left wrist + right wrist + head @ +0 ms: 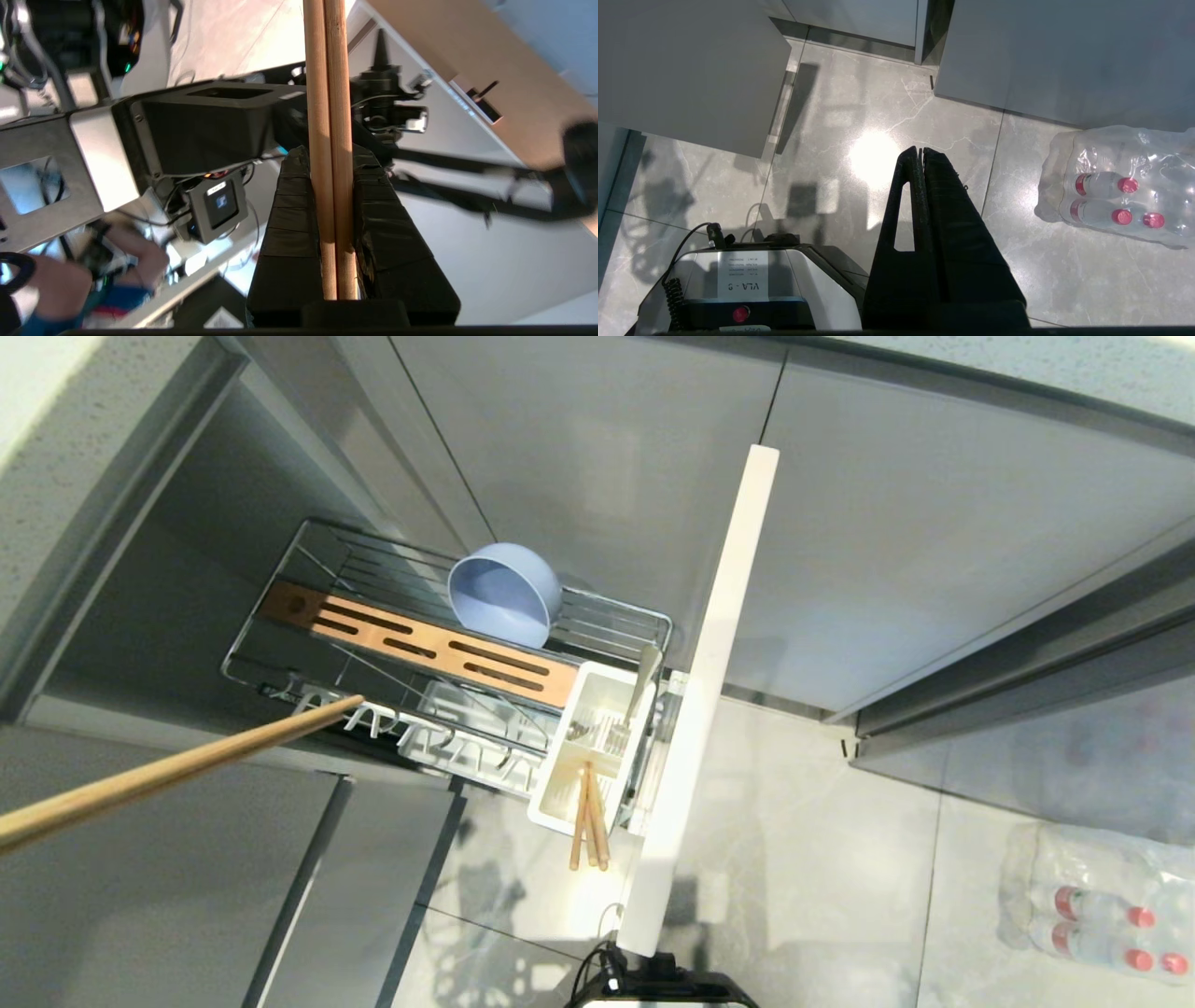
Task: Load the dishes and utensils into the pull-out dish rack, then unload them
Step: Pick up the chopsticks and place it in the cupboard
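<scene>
Cabinet run [934, 523], grey fronts, fills the upper head view; grey tiled floor [794, 821] below it.

Pull-out dish rack [616, 625] drawn out from the cabinet, its pale front panel [709, 691] seen edge-on, running top to bottom of the head view.

Slotted wooden bar [420, 644] lies along the rack's length.

Shrink-wrapped pack of water bottles [1120, 186] on the floor, well right of the rack (red caps showing).

Grey-blue bowl [504, 593] tipped on its side on the far wires of the rack, mouth facing the camera, just behind the wooden bar.

White utensil caddy [583, 747] at the panel end of the rack. Spoon [644, 677] stands in its far compartment, leaning toward the panel. A few chopsticks [590, 817] sit in the near compartment, ends sticking out past the caddy rim.

Separate pair, held chopsticks [329, 116], side by side. Left gripper [336, 186] clamped on them, pads pressed against both sticks. In the head view they enter from the left edge, tip above the near side of the rack.

Right gripper [920, 154] hangs over bare floor, fingers pressed together, holding nothing.

A person's hand [140, 261] at the edge of the left wrist view, blurred.
</scene>
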